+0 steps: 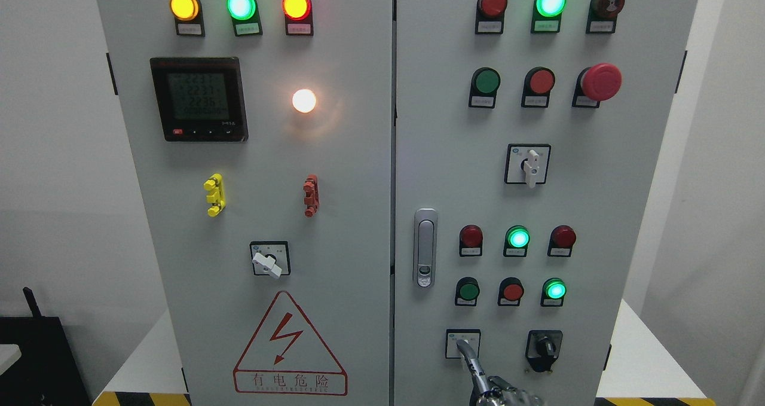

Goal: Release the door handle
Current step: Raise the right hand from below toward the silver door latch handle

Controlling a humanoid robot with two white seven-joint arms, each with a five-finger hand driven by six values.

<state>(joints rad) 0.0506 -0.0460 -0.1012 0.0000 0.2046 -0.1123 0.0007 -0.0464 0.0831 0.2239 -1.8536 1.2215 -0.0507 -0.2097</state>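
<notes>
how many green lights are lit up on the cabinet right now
4. One in the left door's top row; on the right door, one in the top row, one right of the door handle, one below that at the row's right end. None looks hidden.

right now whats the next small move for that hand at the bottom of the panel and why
Probably raise the hand up toward the door handle. The door handle sits flush with nothing gripping it, so the release looks not yet done, and one finger is up at the lower white switch plate, which a sideways move could nudge.
</notes>
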